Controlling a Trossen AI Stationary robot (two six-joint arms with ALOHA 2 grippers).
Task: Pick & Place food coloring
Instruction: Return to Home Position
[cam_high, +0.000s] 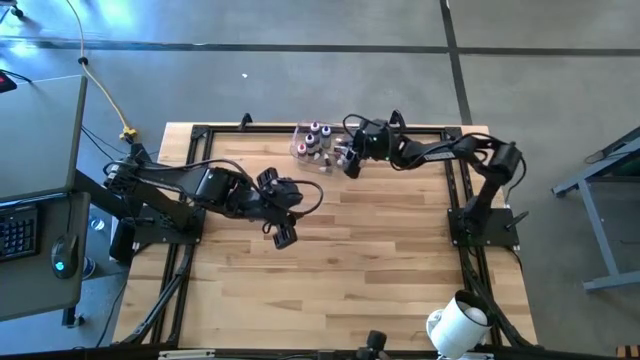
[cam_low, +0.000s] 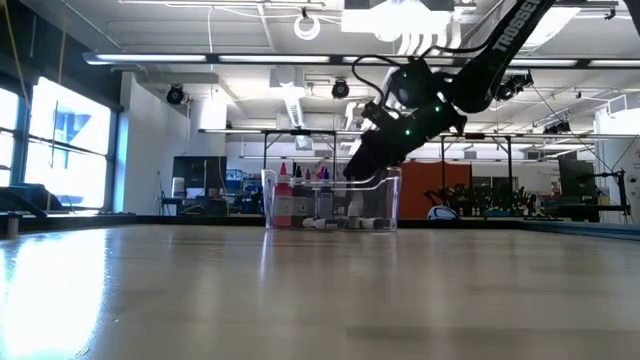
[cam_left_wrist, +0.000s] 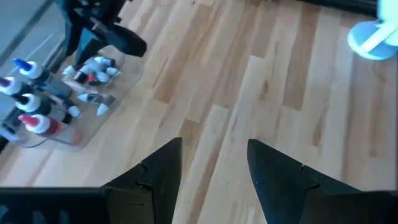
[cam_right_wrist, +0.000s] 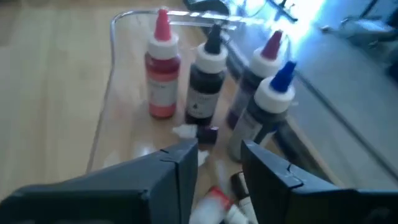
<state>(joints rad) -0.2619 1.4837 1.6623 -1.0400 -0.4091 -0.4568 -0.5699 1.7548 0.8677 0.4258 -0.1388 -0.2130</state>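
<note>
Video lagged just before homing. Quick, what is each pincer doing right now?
Left pincer: open, empty, over the bare wooden table.
Right pincer: open, empty, over the transparent bin holding the food coloring bottles.

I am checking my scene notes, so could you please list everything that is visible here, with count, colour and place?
table: one, light wood, under both arms.
clear bin: one, transparent, middle of the table's far edge.
upright bottles: four; red, dark, purple and blue-tipped; standing in the bin.
small bottles: several, count unclear, white caps, lying on the bin's floor.
white cylinder: one, white, near right corner.
keyboard: one, dark, on a side desk left of the table.
left gripper: open, empty, above the table's middle left.
right gripper: open, empty, above the bin.
</note>
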